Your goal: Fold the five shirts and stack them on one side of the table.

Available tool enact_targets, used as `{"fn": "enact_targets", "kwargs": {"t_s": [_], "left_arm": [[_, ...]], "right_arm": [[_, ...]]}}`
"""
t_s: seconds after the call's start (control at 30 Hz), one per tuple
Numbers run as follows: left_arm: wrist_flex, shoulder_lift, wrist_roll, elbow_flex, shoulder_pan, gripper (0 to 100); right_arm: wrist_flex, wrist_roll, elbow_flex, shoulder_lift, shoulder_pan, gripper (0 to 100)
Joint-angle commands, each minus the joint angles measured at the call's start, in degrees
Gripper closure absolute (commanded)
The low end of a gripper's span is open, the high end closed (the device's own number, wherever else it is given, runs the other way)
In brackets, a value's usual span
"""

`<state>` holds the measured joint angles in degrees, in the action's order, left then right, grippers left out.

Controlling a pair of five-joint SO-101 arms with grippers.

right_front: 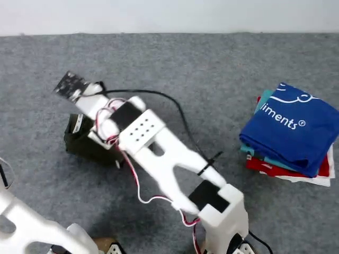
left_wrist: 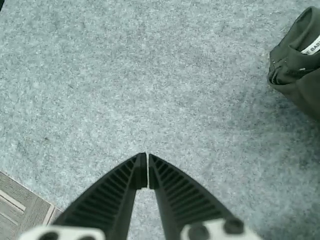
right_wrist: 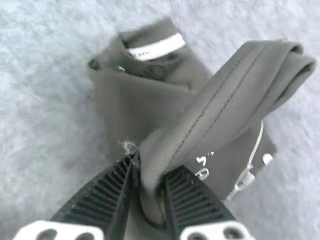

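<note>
- High view: the right arm (right_front: 140,129) stretches across the grey table (right_front: 212,69) to the olive-green shirt (right_front: 79,140) at the left. It is well apart from the stack of folded shirts (right_front: 288,132) on the right, so the last fold looks to be in hand.
- Left wrist view: the left gripper (left_wrist: 148,159), fingers closed on nothing, hangs over bare table near the shirt.
- Right wrist view: the right gripper (right_wrist: 148,167) pinches a lifted fold of the shirt. That fold likely needs laying flat next, then the shirt carrying to the stack.
</note>
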<state>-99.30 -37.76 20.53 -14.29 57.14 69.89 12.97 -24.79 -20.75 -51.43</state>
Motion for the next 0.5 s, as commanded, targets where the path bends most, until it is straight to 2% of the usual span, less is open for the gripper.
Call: {"fn": "enact_targets", "kwargs": {"t_s": [0.0, 0.13, 0.27, 0.33, 0.47], "left_arm": [[-1.1, -1.6, 0.6, 1.9, 0.5, 98], [-1.1, -1.6, 0.6, 1.9, 0.5, 98], [-1.1, -1.6, 0.6, 1.9, 0.5, 98], [-1.1, -1.6, 0.6, 1.9, 0.5, 98], [-1.1, -1.6, 0.6, 1.9, 0.5, 98]], "right_arm": [[-4.1, 0.5, -1.1, -0.6, -1.5, 98.8], [-9.5, 0.5, -1.1, -2.9, -1.5, 96.4], [-14.2, 0.0, -1.1, -4.4, -2.2, 79.4], [-15.2, 0.0, -1.8, -4.4, -3.3, 74.2], [-8.7, 0.1, -9.8, -4.7, -3.3, 78.2]]}}
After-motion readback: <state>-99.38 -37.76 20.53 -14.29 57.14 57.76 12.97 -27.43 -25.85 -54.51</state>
